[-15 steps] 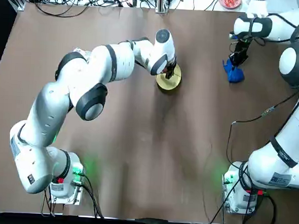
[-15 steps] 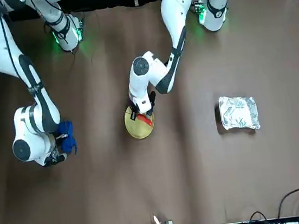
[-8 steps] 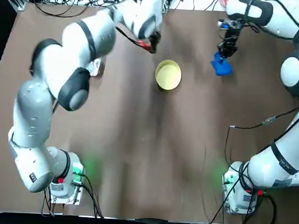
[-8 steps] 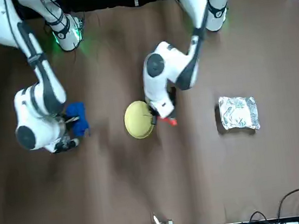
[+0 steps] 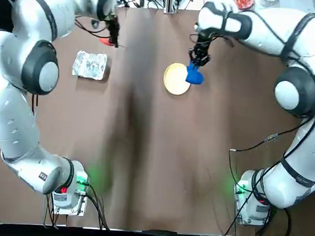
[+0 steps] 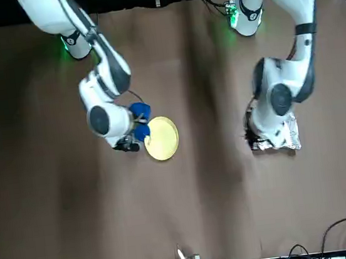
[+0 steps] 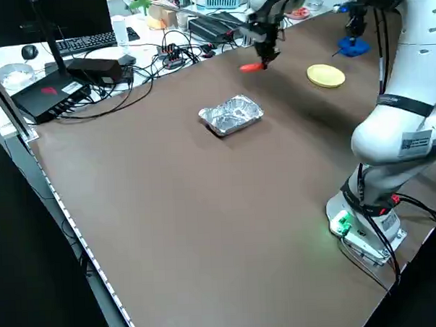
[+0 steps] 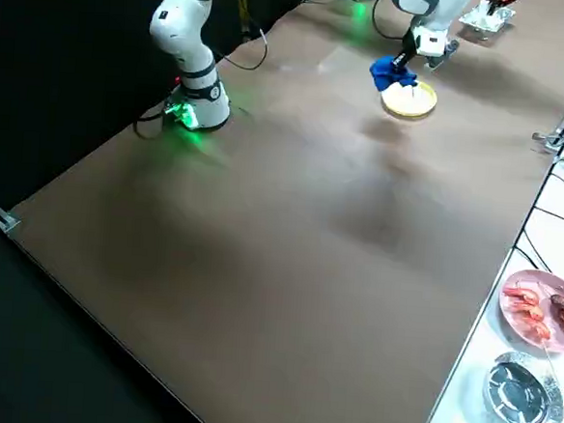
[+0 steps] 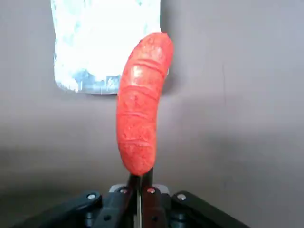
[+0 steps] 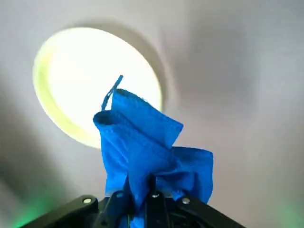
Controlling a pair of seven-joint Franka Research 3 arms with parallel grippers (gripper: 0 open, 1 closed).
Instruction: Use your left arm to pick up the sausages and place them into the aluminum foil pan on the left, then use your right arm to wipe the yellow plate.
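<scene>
**While gripping one sausage (image 9: pixel 142 102) near foil, also holding blue cloth (image 10: pixel 142 147) at the plate (image 5: pixel 173 81)**

While spreading smooth and brown from the two arm bases, showing soft dark shadows and green glows across the tabletop (image 5: pixel 157 203). Farther out, right of centre, set flat on that surface: the yellow plate, round and pale. At its right edge, bunched below the right gripper (image 10: pixel 137 183): the blue cloth, clamped between nearly closed fingers; cannot tell whether touching the plate. Well apart to the left, resting on the table: the aluminum foil pan (image 5: pixel 90 66), wrinkled and shiny. Just beyond, raised above the surface: the left gripper (image 9: pixel 140 175), closed to a narrow gap, pinching the red-orange sausage by one end. Past the far edge, on white worktops: tangled black cables (image 7: pixel 156 61), a keyboard (image 7: pixel 90 42), a monitor (image 7: pixel 2 21) and a pink dish (image 8: pixel 544 336) of reddish and brown food pieces.
</scene>
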